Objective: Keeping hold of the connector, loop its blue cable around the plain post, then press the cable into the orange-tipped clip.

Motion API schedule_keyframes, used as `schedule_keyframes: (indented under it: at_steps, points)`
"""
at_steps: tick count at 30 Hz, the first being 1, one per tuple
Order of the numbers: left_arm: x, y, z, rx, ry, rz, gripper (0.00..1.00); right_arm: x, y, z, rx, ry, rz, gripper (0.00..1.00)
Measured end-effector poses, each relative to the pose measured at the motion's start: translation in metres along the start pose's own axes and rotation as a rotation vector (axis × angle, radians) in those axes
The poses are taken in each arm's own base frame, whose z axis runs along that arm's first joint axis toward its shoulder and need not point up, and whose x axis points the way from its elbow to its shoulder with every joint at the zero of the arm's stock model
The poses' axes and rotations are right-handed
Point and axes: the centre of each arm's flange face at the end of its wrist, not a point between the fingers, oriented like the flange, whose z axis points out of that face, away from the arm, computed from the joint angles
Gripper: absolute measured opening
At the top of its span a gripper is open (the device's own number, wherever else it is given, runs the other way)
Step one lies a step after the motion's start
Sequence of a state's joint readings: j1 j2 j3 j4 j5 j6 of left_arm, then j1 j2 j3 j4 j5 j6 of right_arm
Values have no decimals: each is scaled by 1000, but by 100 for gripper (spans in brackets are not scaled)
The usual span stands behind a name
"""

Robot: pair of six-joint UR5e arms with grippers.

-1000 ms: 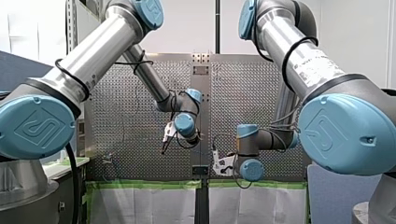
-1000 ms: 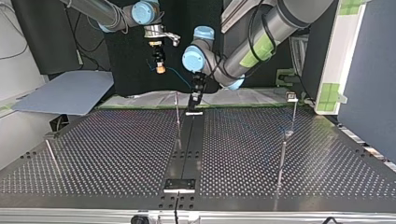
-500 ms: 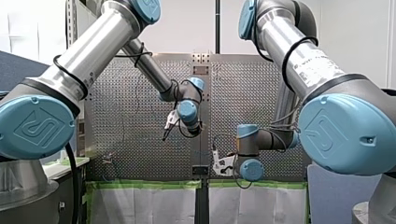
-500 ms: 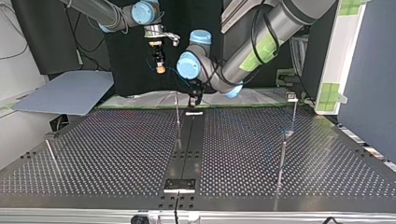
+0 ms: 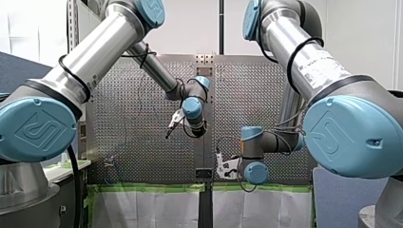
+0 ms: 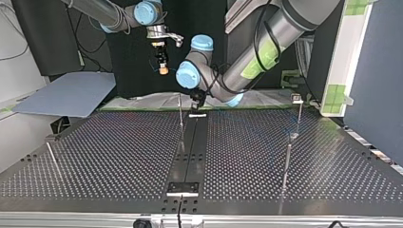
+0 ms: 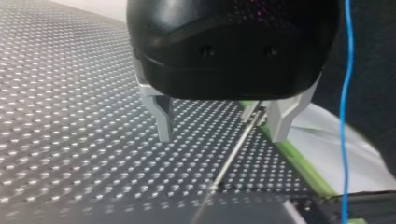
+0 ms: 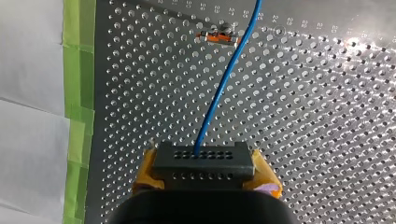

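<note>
In the right wrist view my right gripper (image 8: 204, 175) is shut, its yellow pads (image 8: 145, 173) clamping a dark connector (image 8: 201, 157). From the connector a blue cable (image 8: 224, 84) runs ahead over the perforated plate, past a small orange-tipped clip (image 8: 218, 36). In the top view that gripper (image 6: 162, 66) hangs above the table's far edge. My left gripper (image 7: 222, 126) is open and empty, its metal fingers (image 7: 163, 119) standing either side of a thin plain post (image 7: 236, 149). The blue cable (image 7: 345, 93) hangs beside it. In the top view my left gripper (image 6: 197, 97) sits just beside that post (image 6: 180, 114).
More thin posts stand on the perforated table (image 6: 119, 156): one at the top view's left (image 6: 52, 159) and two at its right (image 6: 287, 161), (image 6: 299, 111). A dark strip (image 6: 192, 147) runs down the middle. Green tape (image 8: 77, 93) edges the plate.
My left arm's wrist has swung toward the top view's left and its gripper has lifted a little, near the post. My right arm has held still with the connector.
</note>
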State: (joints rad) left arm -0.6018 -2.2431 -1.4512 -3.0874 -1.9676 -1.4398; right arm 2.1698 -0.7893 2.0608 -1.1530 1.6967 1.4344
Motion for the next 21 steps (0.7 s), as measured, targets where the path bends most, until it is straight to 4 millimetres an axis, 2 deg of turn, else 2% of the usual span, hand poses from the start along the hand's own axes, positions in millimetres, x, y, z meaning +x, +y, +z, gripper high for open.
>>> schedule_keyframes:
  at_steps: [8, 12, 21]
  points:
    - [17, -11, 17, 4, 76, 38, 100, 0, 0, 0, 0, -2, 0, 0]
    - [17, -10, 25, -14, 100, 42, 100, 0, 0, 0, 1, -2, 0, 0]
    - [19, -3, 24, -29, 166, 65, 100, 0, 0, 0, 3, -2, 0, 0]
